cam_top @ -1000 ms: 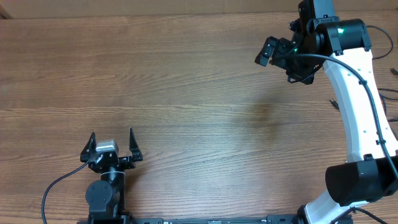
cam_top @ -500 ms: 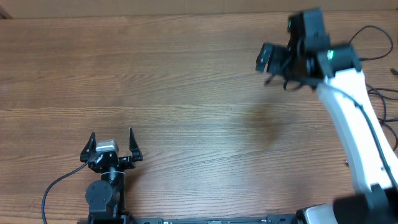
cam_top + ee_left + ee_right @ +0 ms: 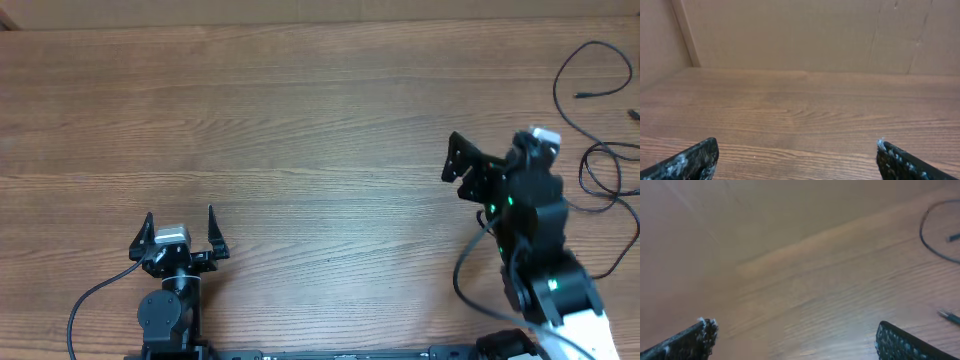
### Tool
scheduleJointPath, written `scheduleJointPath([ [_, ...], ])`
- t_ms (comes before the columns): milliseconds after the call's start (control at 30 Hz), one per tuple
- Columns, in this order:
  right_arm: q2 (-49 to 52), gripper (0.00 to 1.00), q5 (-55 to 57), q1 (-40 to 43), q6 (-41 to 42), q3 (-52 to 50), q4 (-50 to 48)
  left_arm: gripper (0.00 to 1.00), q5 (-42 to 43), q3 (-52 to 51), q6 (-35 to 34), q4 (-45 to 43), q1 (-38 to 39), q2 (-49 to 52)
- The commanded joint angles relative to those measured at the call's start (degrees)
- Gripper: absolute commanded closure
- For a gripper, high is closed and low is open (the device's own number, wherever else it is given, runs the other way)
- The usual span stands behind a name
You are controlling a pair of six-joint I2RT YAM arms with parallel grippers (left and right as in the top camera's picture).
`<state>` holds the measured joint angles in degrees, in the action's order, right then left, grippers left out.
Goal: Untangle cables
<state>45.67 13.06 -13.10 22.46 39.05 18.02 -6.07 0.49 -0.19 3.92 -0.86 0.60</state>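
The cables are thin black cords in loose loops at the table's far right edge: one loop (image 3: pixel 583 62) with a small plug end, and more loops (image 3: pixel 603 172) below it. Part of a loop (image 3: pixel 932 237) and a plug tip (image 3: pixel 950 316) show in the right wrist view. My right gripper (image 3: pixel 492 165) is open and empty, left of the cables and apart from them; its fingers frame bare wood in the right wrist view (image 3: pixel 795 336). My left gripper (image 3: pixel 180 232) is open and empty at the front left, also seen in the left wrist view (image 3: pixel 796 152).
A wooden table (image 3: pixel 300 130) spreads between the arms. A cardboard wall (image 3: pixel 800 35) stands behind the table's far edge. The left arm's thick black cable (image 3: pixel 90 300) curls off the front left.
My right arm has pulled back from the far right of the table toward the front, and the view is blurred. The cable loops at the right edge now show. The left arm has not moved.
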Motion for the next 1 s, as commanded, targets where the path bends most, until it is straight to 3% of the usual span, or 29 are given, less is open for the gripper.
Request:
scheduleJointPath([
  [0, -5.5, 0.0, 0.9, 0.1, 0.1, -6.0, -3.5, 0.0, -0.1, -0.2, 0.9, 0.0, -0.2, -0.4],
  [333, -25.1, 0.0, 1.0, 0.1, 0.1, -24.5, -19.1, 0.0, -0.1, -0.2, 0.9, 0.0, -0.2, -0.4],
  [533, -36.2, 0.0, 1.5, 0.2, 0.0, -38.6, -33.8, 0.0, -0.1, -0.2, 0.9, 0.0, -0.2, -0.4],
  [700, -38.6, 0.0, 1.9, 0.4, 0.0, -38.6, -31.2, 0.0, -0.1, -0.2, 0.9, 0.0, -0.2, -0.4],
  [900, -38.7, 0.0, 1.9, 0.4, 0.0, -38.6, -14.6, 0.0, -0.1, -0.2, 0.9, 0.0, -0.2, -0.4],
  [967, -39.1, 0.0, 1.9, 0.6, 0.0, -38.6, -14.6, 0.0, -0.1, -0.2, 0.9, 0.0, -0.2, -0.4],
])
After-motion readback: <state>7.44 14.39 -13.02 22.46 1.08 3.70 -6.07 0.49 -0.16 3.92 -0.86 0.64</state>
